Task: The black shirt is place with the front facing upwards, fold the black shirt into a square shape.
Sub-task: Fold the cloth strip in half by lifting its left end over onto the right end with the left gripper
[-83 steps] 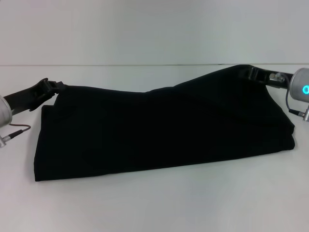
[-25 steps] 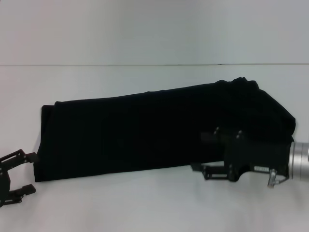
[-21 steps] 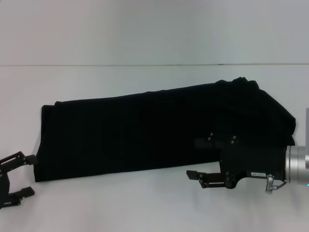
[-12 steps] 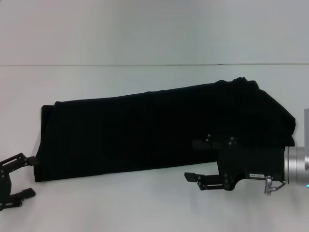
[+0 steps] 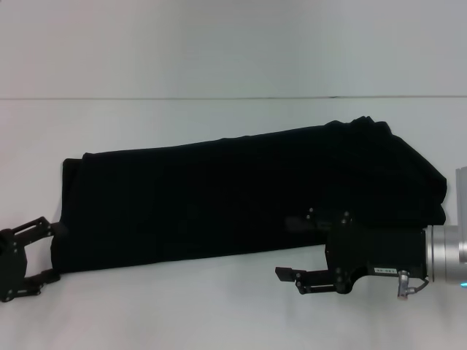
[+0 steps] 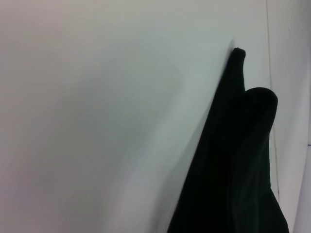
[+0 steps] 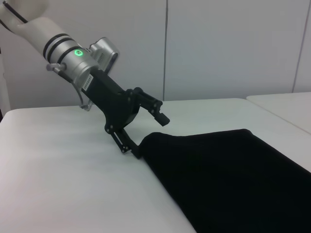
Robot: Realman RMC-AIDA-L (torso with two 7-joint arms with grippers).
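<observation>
A lab — bare white table (image 5: 233, 313) (plain panelled wall (image 7: 228, 48) behind).

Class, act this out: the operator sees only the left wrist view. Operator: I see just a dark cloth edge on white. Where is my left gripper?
Observer: The left gripper sits open at the near left corner of the soft black cloth shirt.
Operator: And the right one?
Observer: The right gripper is open at the shirt's near edge, towards its right end.
Operator: The shirt's shape?
Observer: A long folded band, not yet a square.
</observation>
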